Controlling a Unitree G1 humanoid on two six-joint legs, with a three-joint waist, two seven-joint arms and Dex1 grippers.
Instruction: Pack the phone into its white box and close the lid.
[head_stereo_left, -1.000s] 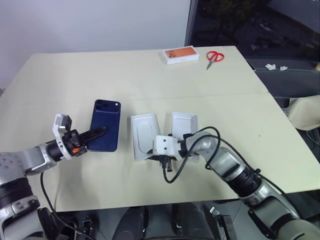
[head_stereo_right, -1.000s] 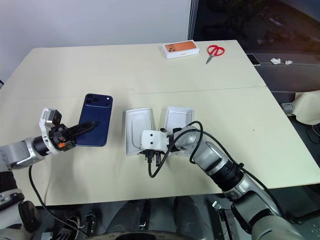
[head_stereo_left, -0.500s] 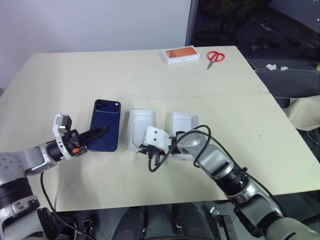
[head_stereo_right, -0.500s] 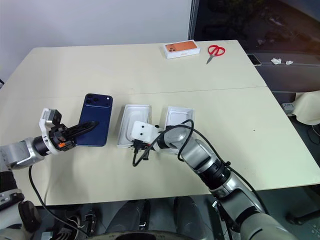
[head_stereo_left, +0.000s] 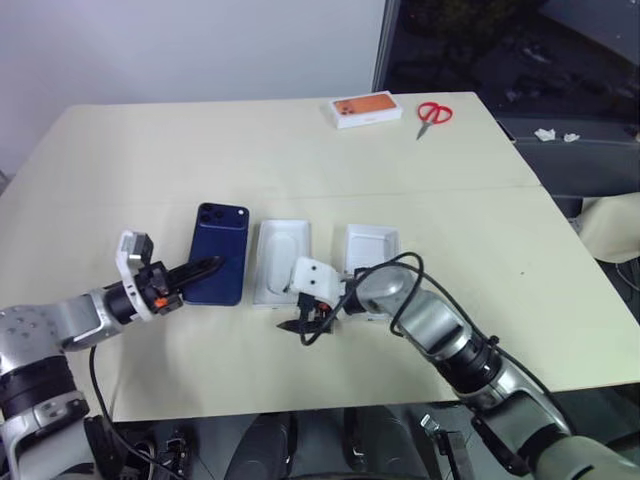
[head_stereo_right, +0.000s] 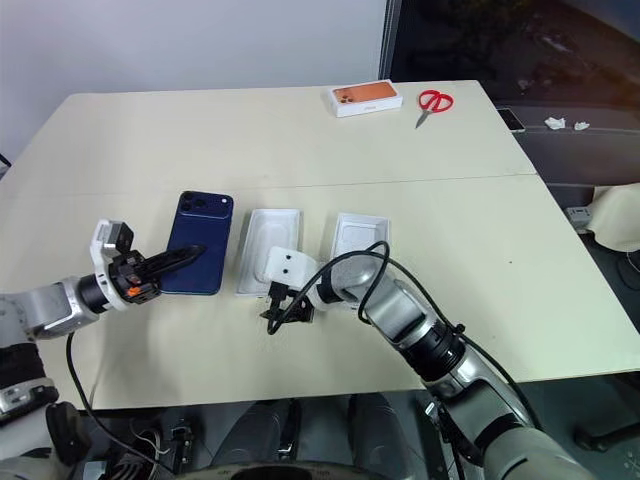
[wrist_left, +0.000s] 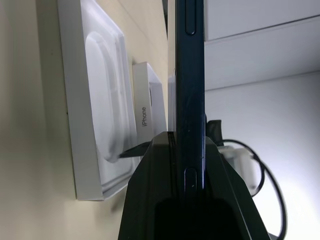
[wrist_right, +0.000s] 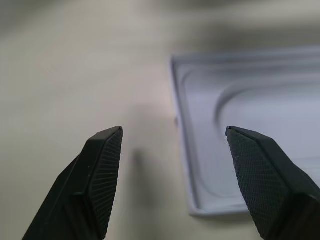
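L gripper (head_stereo_left: 207, 266) clamps the left long edge of the phone (head_stereo_left: 219, 266), jaws pinched tight on the slim navy body, camera cluster at the far end. Phone's long axis runs 12-to-6 on the tabletop (head_stereo_left: 300, 150), roughly parallel to the two white trays beside it. In the left wrist view the phone shows edge-on, rising out of the jaws.

The white box (head_stereo_left: 282, 260), oval-recessed insert facing up, lies just beside the phone at its 3 o'clock, same long-axis heading. A second shallow white tray, prob. the lid (head_stereo_left: 371, 248), sits further on at 3 o'clock, a small gap apart from the box.

R gripper (head_stereo_left: 300, 325) hovers off the box's near edge, at its 6 o'clock, jaws spread wide and holding nothing; its wrist view shows the box corner between the parted fingertips (wrist_right: 102, 165).

Judgement: L arm is the one placed for the next move. The phone needs only a short carry toward 3 o'clock, w/ no turn, since the axes already match. Lid not yet on.
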